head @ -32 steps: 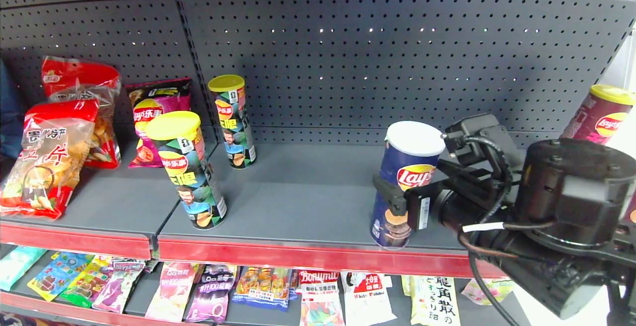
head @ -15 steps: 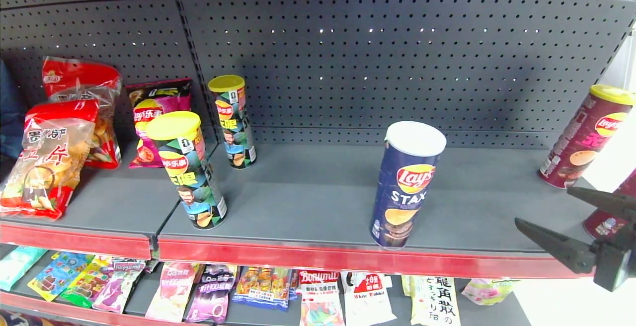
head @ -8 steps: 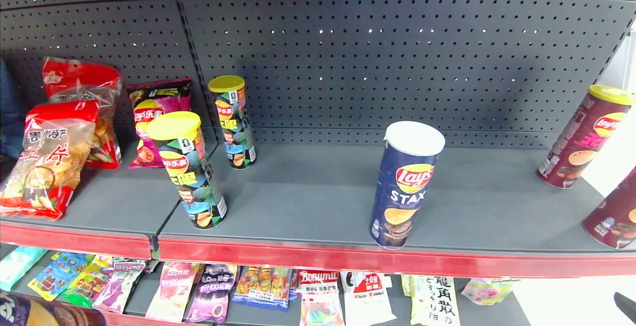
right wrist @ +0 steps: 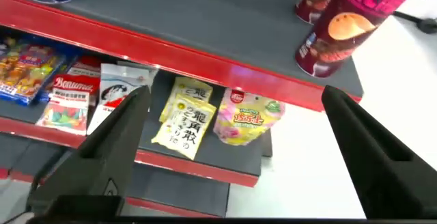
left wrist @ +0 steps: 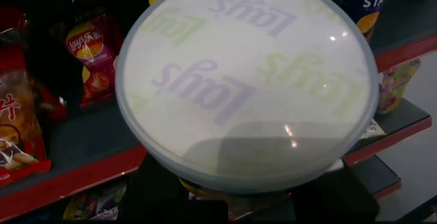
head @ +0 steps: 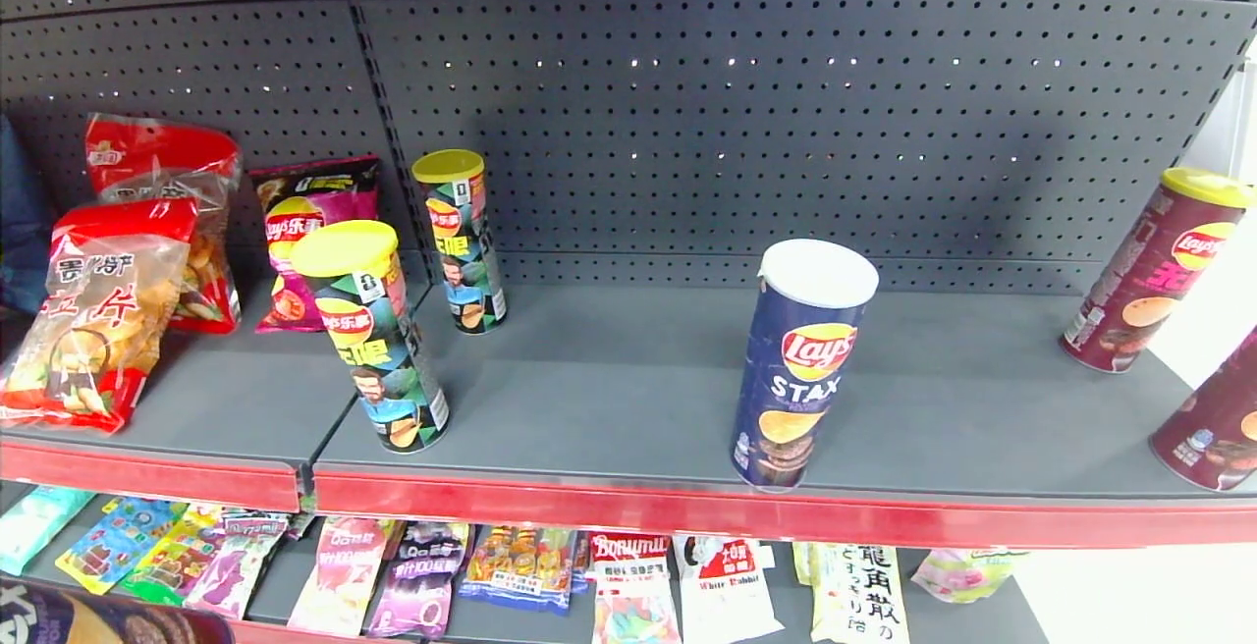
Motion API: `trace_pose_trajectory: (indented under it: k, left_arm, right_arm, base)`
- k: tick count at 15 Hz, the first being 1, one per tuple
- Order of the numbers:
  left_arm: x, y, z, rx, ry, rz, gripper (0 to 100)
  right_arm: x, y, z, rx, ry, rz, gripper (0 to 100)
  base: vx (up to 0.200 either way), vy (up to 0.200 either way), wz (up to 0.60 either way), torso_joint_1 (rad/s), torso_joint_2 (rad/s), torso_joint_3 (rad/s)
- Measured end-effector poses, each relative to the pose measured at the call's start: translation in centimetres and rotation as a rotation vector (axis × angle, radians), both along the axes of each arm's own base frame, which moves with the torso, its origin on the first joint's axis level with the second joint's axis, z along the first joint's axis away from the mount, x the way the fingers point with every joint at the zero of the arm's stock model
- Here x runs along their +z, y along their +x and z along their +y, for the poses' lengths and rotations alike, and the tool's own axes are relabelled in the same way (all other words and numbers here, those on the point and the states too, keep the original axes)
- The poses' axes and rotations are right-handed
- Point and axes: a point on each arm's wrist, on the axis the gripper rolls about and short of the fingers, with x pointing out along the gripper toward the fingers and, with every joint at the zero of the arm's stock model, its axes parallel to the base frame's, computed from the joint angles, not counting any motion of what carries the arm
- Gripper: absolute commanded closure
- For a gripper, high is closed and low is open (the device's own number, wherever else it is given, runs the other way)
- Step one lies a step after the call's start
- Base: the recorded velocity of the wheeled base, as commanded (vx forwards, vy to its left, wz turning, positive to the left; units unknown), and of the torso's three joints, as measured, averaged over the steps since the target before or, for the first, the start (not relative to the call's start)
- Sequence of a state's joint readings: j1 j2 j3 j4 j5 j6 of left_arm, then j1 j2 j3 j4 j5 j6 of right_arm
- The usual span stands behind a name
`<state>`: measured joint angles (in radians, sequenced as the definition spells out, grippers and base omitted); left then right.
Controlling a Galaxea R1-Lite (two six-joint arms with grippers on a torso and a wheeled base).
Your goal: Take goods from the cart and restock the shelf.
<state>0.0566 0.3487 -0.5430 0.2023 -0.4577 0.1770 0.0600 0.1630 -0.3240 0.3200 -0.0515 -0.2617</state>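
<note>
Up near the front edge of the grey shelf [head: 609,399] the blue can [head: 803,359] stands upright, nothing touching it. The left gripper [left wrist: 252,207] clasps a second can [left wrist: 246,80] out in front of the shelf's red lip, its white lid turned to the wrist camera. The right gripper [right wrist: 234,94] hangs empty, fingers spread wide, near two maroon cans [right wrist: 341,26] at the shelf's end.

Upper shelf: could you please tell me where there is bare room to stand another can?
The widest bare patch of the shelf lies between the yellow-lidded cans and the blue can, back to the pegboard. A second lies between the blue can and the maroon cans. The left end is crowded with snack bags.
</note>
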Motion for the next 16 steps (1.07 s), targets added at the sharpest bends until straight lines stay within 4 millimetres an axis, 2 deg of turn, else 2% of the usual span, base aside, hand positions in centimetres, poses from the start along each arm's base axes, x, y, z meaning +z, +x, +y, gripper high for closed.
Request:
trace_pose_trajectory:
  k: [3,10,13,16]
  left_arm:
    - [0.2,0.1,0.0,0.027,0.022,-0.010,100]
    - [0.0,0.5,0.2,0.077,0.060,-0.005,100]
    - [0.0,0.6,0.2,0.081,0.061,-0.002,100]
    - [0.0,0.6,0.2,0.078,0.061,-0.003,100]
  right_arm:
    - [-1.1,-0.3,-0.1,-0.047,-0.006,-0.013,0]
    - [-1.4,-0.4,-0.1,-0.048,-0.025,-0.020,0]
    - [-1.4,-0.4,-0.1,-0.054,-0.028,-0.017,0]
    - [-1.5,-0.4,-0.1,-0.054,-0.028,-0.016,0]
  base:
    - [0.000,0.000,0.00,0.000,0.00,0.000]
    - [0.000,0.000,0.00,0.000,0.00,0.000]
    - [-0.200,0.000,0.00,0.006,0.00,-0.001]
    - [0.000,0.000,0.00,0.000,0.00,0.000]
